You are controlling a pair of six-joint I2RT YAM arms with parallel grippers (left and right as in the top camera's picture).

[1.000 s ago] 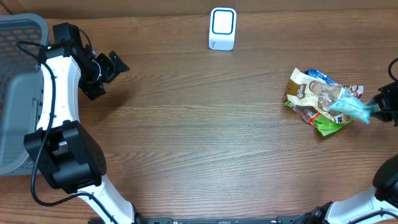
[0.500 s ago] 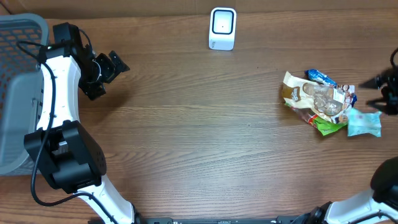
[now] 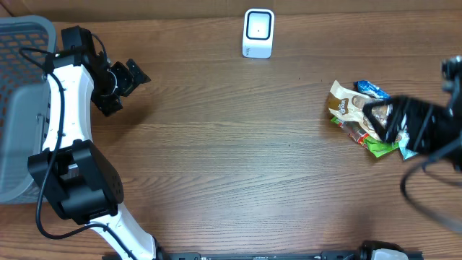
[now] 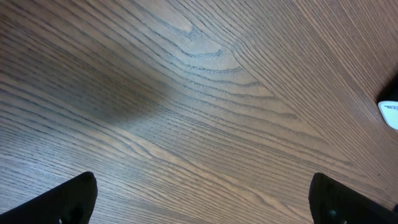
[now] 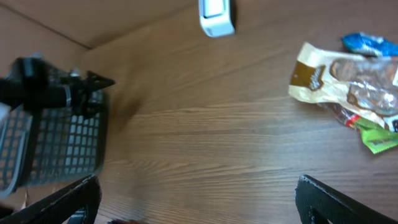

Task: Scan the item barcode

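The right pincer (image 5: 198, 185) stands wide, nothing between its fingers. Seen from overhead it is a dark blur over the pile of snack packets (image 3: 346, 107), which lies at 3 o'clock on the surface (image 3: 231, 159). The left pincer (image 3: 132, 75) is also wide and empty, near 10 o'clock. The white scanner (image 3: 258, 32) sits at 12 o'clock and the grey basket (image 3: 22, 108) at 9 o'clock.

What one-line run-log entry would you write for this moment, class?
stage: no item held | left tool: open, empty, near basket | right tool: open, empty, by snack packets | scanner: at far edge
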